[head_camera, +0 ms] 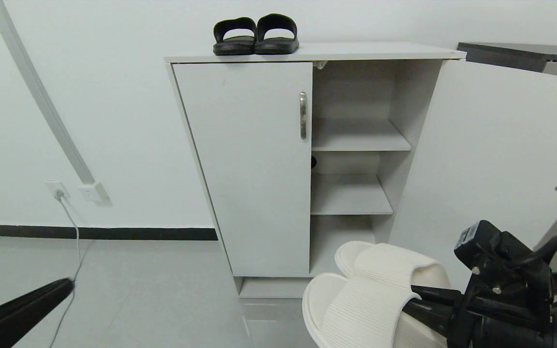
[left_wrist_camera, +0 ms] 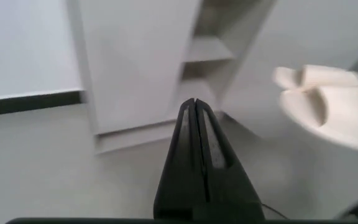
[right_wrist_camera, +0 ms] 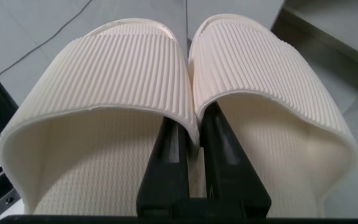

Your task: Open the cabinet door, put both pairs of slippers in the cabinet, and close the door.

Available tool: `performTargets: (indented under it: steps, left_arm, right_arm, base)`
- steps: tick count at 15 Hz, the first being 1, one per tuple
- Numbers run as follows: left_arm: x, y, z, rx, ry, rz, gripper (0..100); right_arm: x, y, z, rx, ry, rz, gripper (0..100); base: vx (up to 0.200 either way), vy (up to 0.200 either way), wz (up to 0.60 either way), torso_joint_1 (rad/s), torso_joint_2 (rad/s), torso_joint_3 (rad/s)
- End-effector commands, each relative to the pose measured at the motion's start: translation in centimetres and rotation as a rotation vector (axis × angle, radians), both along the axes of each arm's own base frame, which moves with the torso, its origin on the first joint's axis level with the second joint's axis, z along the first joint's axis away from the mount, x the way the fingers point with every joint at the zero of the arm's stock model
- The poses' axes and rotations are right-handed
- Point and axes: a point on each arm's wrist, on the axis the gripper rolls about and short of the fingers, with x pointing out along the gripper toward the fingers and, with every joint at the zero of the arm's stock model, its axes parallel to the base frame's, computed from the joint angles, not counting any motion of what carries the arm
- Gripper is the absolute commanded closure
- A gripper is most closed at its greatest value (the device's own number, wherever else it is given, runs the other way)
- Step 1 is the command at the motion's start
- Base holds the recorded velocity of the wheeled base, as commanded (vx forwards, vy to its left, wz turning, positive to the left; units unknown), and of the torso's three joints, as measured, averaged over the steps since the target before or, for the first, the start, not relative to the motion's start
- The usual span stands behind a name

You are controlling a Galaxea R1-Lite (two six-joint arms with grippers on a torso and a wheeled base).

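The white cabinet [head_camera: 244, 169] stands against the wall with its left door closed and its right door [head_camera: 496, 159] swung wide open, baring three shelves [head_camera: 356, 137]. A pair of black slippers [head_camera: 256, 36] rests on the cabinet's top. My right gripper [head_camera: 418, 297] is shut on a pair of white ribbed slippers [head_camera: 370, 295], held in the air low in front of the open compartment. Its fingers [right_wrist_camera: 166, 155] pinch the slippers' [right_wrist_camera: 123, 81] inner sides together. My left gripper [head_camera: 65, 285] hangs shut and empty over the floor, left of the cabinet [left_wrist_camera: 135, 62]; the white slippers [left_wrist_camera: 334, 99] float off to its side.
A metal handle [head_camera: 302, 115] sits on the closed door's edge. A wall socket [head_camera: 57, 189] at the left feeds a cable that runs down onto the floor. A dark desk [head_camera: 515, 53] stands behind the open door. Bare grey floor lies left of the cabinet.
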Motion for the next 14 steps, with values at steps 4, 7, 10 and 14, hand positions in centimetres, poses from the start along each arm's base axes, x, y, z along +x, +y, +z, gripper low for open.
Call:
performTargets:
  steps: [4,7,10,14]
  left_arm:
    - [-7.8,1.8,-8.2,0.071,-0.142,0.453,100]
    - [-6.8,2.0,-11.3,0.113,-0.128,0.51,100]
    - [-6.8,2.0,-11.4,0.128,-0.12,0.492,100]
    - [-6.8,1.8,-11.5,0.143,-0.123,0.395,100]
  right_arm:
    - [0.4,0.2,-0.4,-0.014,0.014,-0.01,100]
    - [0.8,0.4,-0.2,-0.018,0.005,-0.05,100]
    - [1.5,1.2,0.4,0.013,0.005,-0.136,100]
    - [3.2,2.9,0.3,0.021,0.014,-0.298,100]
  base:
    - [0.0,0.0,0.0,0.0,0.0,0.0]
    - [0.0,0.0,0.0,0.0,0.0,0.0]
    - [0.0,0.0,0.0,0.0,0.0,0.0]
    - [0.0,0.0,0.0,0.0,0.0,0.0]
